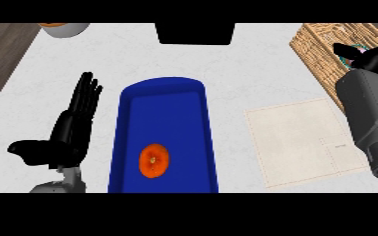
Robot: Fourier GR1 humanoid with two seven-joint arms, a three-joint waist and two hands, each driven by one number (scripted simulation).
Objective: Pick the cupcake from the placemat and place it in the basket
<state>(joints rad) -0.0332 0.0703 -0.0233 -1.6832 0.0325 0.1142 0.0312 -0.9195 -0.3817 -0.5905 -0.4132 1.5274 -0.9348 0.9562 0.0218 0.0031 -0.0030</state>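
Head view: cupcake (359,46) peeks beside right hand (362,60) above basket (317,50); cannot tell its grip.

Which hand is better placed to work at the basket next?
Right. The right hand hangs over the basket at the counter's right edge; the left hand rests open to the left of the blue tray.
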